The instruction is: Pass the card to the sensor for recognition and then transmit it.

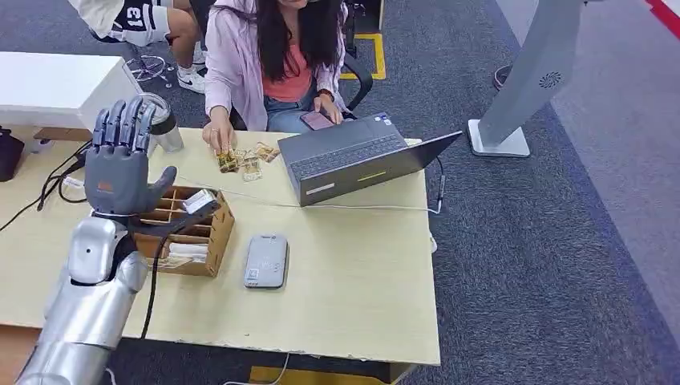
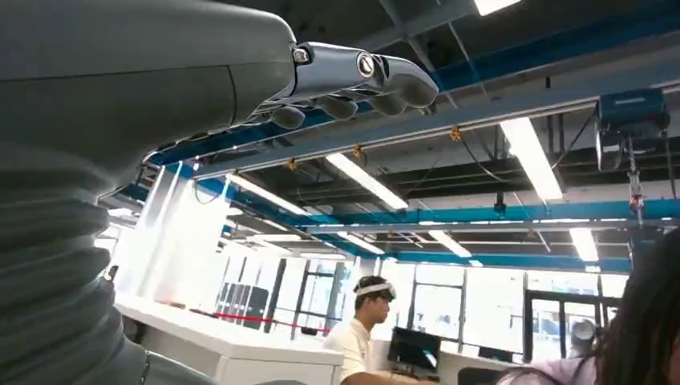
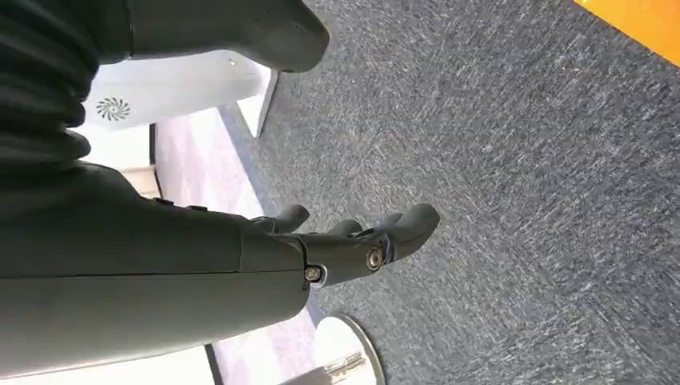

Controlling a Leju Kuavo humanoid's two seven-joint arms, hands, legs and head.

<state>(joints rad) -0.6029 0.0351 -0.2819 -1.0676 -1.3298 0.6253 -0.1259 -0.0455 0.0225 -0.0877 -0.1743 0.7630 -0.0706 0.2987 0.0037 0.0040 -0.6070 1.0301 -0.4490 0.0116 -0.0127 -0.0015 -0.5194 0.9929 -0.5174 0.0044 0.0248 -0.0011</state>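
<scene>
Nothing's been picked up yet — the left hand (image 1: pixel 120 156) is raised open and empty at frame left, the card reader (image 1: pixel 266 260) untouched mid-table — basically everything's left.

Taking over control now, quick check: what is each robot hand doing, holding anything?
Left robot hand: open, raised above the card box, holding nothing.
Right robot hand: open, hanging over the carpet, holding nothing.

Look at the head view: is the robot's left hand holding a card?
No, the left hand is raised above the cardboard box with fingers spread, holding nothing.
</scene>
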